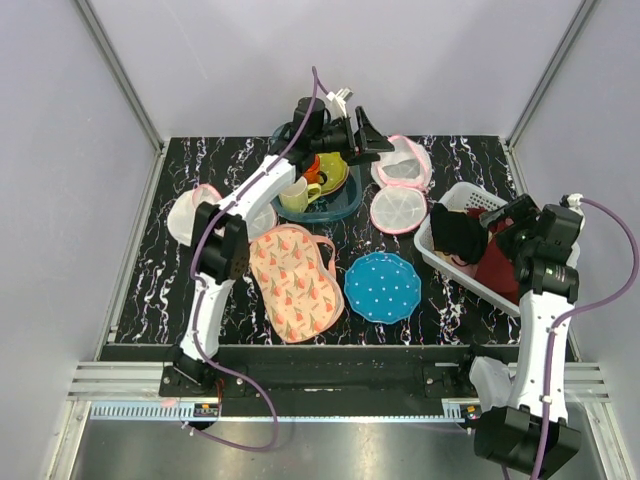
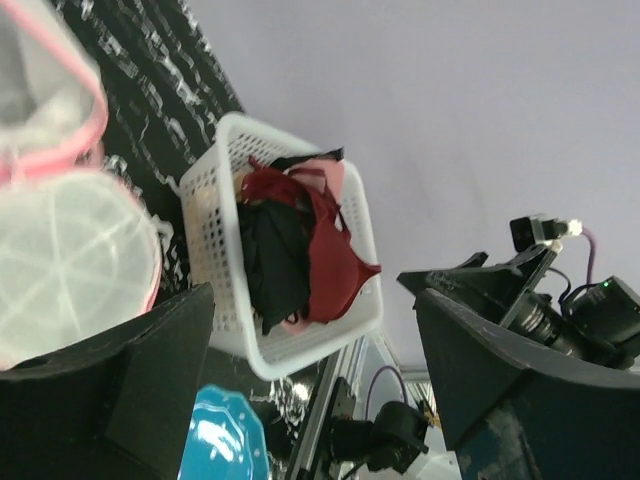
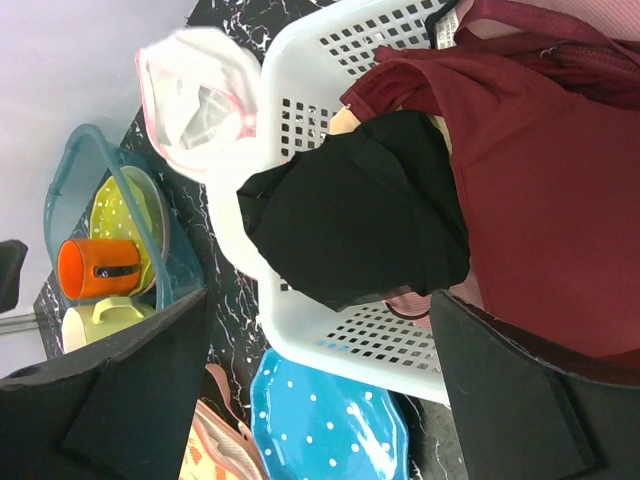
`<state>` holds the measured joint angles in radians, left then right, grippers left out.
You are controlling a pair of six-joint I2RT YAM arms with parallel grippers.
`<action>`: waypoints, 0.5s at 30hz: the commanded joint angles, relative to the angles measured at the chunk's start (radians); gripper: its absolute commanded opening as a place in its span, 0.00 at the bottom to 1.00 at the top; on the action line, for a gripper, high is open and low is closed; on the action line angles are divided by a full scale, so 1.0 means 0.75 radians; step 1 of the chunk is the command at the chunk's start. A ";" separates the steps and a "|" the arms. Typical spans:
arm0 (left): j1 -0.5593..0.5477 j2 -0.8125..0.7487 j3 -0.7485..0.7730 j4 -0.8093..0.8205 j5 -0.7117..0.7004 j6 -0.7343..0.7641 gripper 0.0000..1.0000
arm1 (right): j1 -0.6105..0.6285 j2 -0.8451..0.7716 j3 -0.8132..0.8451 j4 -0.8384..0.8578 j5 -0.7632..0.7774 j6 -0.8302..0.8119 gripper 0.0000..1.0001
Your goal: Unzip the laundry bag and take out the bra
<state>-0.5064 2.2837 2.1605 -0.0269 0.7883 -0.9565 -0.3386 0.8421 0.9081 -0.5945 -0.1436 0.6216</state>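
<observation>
The laundry bag point(image 1: 400, 190) lies open at the back middle, its two white mesh halves with pink trim side by side; it also shows in the left wrist view point(image 2: 60, 250) and the right wrist view point(image 3: 200, 100). The bra point(image 1: 462, 235), black with deep-red parts, lies in the white basket point(image 1: 440, 262) at the right, its black part inside at the left side. My left gripper point(image 1: 372, 135) is open and empty, raised beside the bag's far half. My right gripper point(image 1: 497, 222) is open and empty above the basket.
A teal tray point(image 1: 335, 208) with a yellow cup point(image 1: 296, 195) and dishes stands at the back. A pink floral-print fabric piece point(image 1: 295, 280) and a blue dotted mat point(image 1: 383, 287) lie in front. Another white pouch point(image 1: 190, 212) sits at the left.
</observation>
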 commanded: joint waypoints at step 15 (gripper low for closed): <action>0.115 -0.897 -0.834 -0.318 -0.172 0.537 0.84 | 0.003 0.250 0.094 -0.050 0.073 -0.140 1.00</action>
<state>-0.4614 1.7111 1.6814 -0.2390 0.7200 -0.6521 -0.3386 1.0279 0.9302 -0.6235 -0.0967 0.5491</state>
